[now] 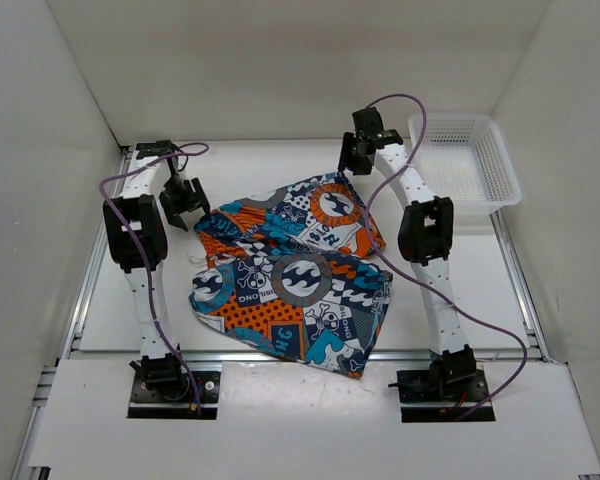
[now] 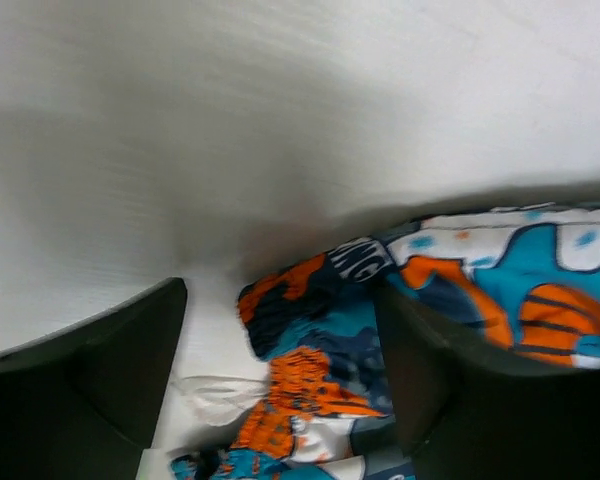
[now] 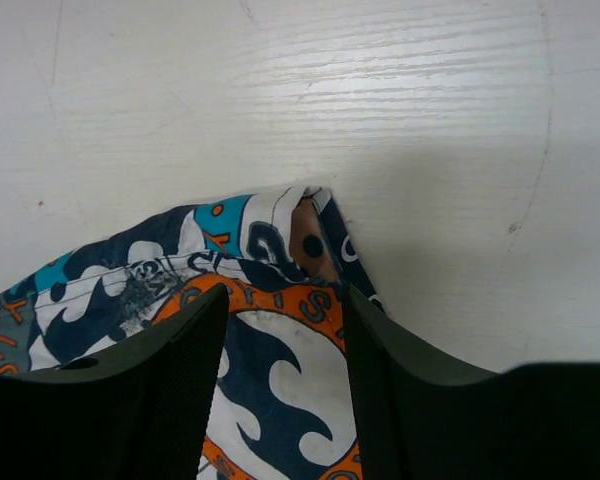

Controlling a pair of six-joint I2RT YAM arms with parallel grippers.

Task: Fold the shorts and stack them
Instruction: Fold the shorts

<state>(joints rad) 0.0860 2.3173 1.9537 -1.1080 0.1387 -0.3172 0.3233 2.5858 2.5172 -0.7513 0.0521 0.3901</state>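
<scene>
shorts lie rumpled, folded over on themselves, mid table btwn the two arms. left gripper hangs just at their far-left edge w/ jaws wide apart, gripping nothing. right gripper hovers over the far-right corner, jaws apart too, prob not touching the cloth, tho the wrist view is too tight to be sure.

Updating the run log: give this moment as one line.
shorts: on table, unheld | left gripper: open, at shorts' left edge | right gripper: open, over far corner
</scene>
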